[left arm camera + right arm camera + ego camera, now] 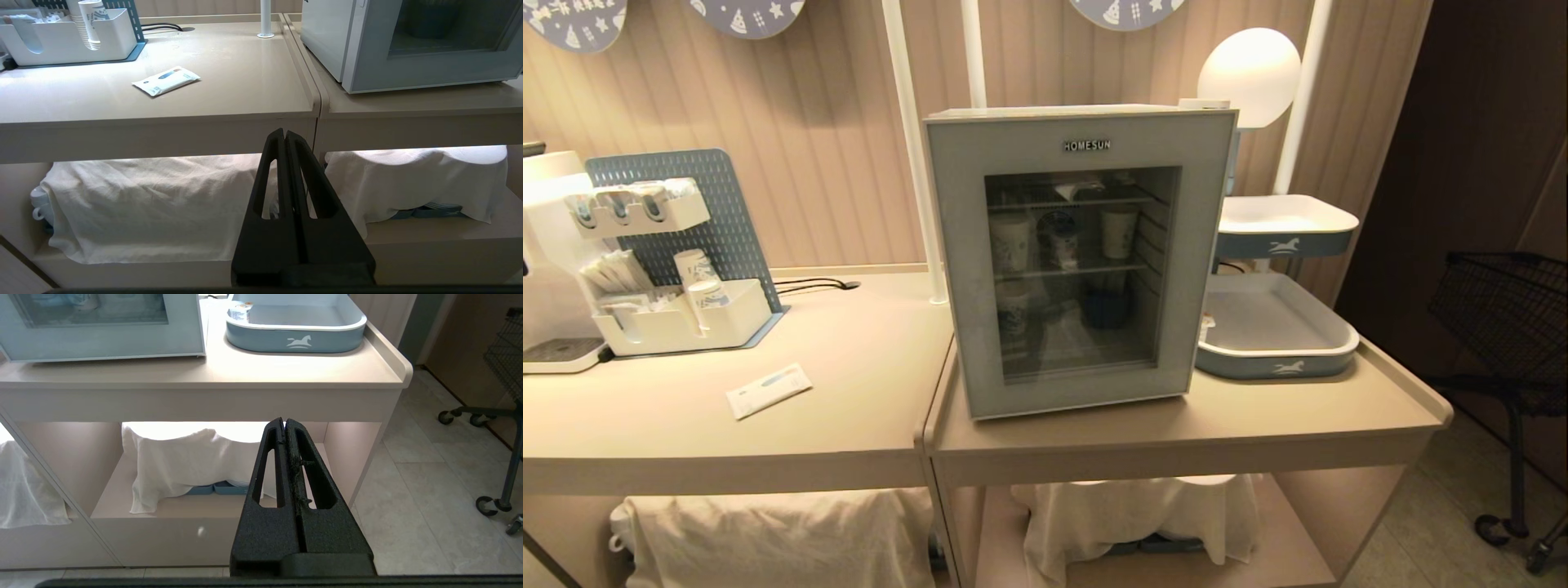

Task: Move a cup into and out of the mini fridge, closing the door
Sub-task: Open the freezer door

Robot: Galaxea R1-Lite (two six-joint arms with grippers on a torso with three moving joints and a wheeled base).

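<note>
The white mini fridge (1078, 261) lettered HOMESUN stands on the right counter. Its grey-blue door (964, 245) with the dark glass window is shut, and patterned paper cups show behind the glass. The cup (239, 311), a tiny white tub with a printed foil lid, sits in the near-left corner of the blue tray (294, 339) beside the fridge. My left gripper (284, 132) is shut and empty, low in front of the counter edge. My right gripper (284, 421) is also shut and empty, below the counter. Neither arm appears in the head view.
A white organiser with paper cups (686, 318) and a flat packet (768, 390) lie on the left counter. A second tray (1286, 233) stands above the first. White cloths (143, 204) cover the lower shelves. A wheeled wire cart (1511, 327) stands at the right.
</note>
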